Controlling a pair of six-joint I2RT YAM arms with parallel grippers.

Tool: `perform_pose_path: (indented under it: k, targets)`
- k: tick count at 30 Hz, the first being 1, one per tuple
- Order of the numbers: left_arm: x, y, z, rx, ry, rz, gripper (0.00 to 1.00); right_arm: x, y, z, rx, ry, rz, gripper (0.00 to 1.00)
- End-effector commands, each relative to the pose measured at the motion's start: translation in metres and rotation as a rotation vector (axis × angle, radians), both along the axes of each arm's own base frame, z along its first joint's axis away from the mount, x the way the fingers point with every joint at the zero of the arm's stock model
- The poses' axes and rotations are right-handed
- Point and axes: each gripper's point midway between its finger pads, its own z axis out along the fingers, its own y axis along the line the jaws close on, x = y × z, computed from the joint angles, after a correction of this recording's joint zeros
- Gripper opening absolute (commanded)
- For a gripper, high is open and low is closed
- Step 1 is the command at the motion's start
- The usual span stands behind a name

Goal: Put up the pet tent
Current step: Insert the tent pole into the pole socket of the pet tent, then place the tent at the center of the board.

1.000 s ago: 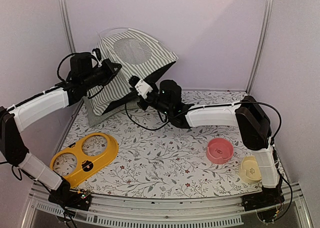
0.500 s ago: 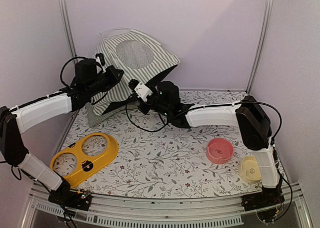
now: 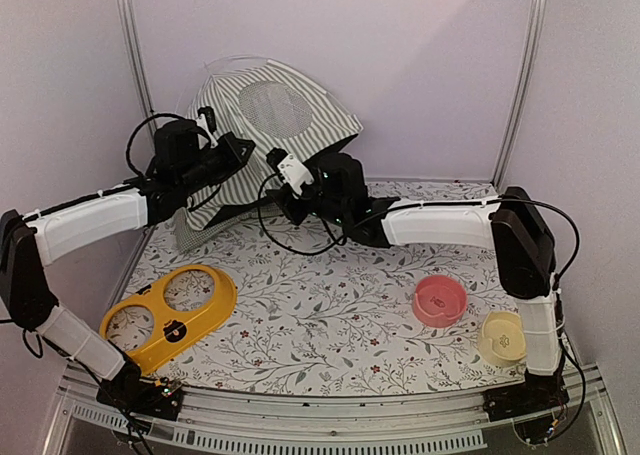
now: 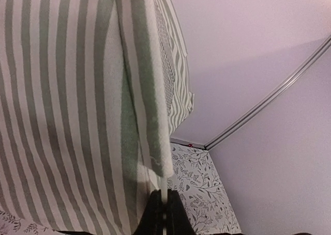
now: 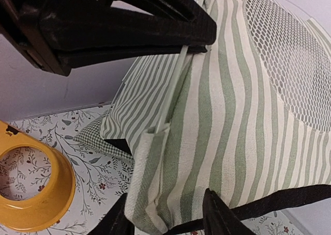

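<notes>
Mat [image 3: 330, 320]: yellow feeder [image 3: 207, 318], pink bowl [image 3: 440, 301], cream bowl [image 3: 502, 337]; pet tent [image 3: 325, 125] rear.

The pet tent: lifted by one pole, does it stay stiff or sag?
Probably sags: the pet tent is thin striped fabric hanging loosely. The thin pole in the left end effector looks bendy, likely springy. Seems light: one pinch steadies it.

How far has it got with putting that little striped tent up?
Partway. Done: the pet tent is raised at the back left, mesh window showing. In hand: the left jaws pinch its thin pole; the right jaws stand open around a lower fabric corner. Left: it looks lopsided, so squaring it up probably remains.
</notes>
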Motion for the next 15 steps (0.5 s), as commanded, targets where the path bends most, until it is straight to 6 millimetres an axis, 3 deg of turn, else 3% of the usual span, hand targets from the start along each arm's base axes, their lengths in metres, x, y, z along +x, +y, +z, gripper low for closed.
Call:
perform_pose_path:
  k: [1,9,15]
  targets:
    - [-0.004,-0.006,-0.022,0.048,0.039,-0.027,0.00,-0.003,-0.010,0.028,0.060,0.035,-0.019,0.50]
    - [-0.005,-0.010,-0.025,0.068,0.036,-0.041,0.00,-0.019,-0.005,0.019,0.023,0.037,-0.053,0.58]
    - [-0.007,-0.015,-0.037,0.087,0.047,-0.057,0.00,-0.006,-0.012,0.014,0.038,0.100,-0.147,0.31]
